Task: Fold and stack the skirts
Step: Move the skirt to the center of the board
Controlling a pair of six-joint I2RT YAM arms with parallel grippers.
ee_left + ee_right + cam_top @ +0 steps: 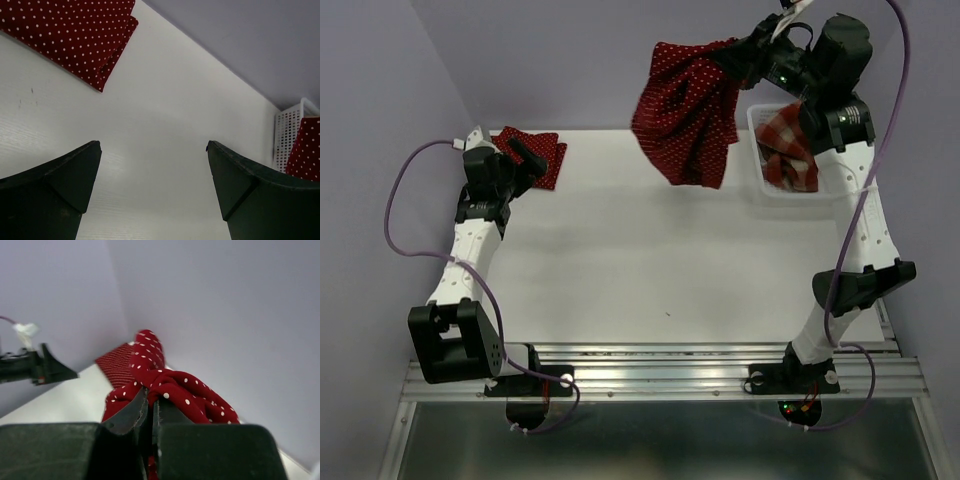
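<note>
My right gripper (738, 50) is shut on a dark red polka-dot skirt (685, 115) and holds it high above the table's far right, the cloth hanging crumpled; in the right wrist view the skirt (170, 385) is bunched over the closed gripper (151, 397). A second polka-dot skirt (533, 156) lies folded flat at the far left corner, also seen in the left wrist view (75, 35). My left gripper (525, 160) is open and empty well above the table, near that folded skirt. The plaid skirt (788, 150) lies crumpled in the basket.
A white mesh basket (760, 185) stands at the table's far right, its side showing in the left wrist view (287, 135). Purple walls enclose the back and sides. The white table (660, 270) ends at a metal rail in front.
</note>
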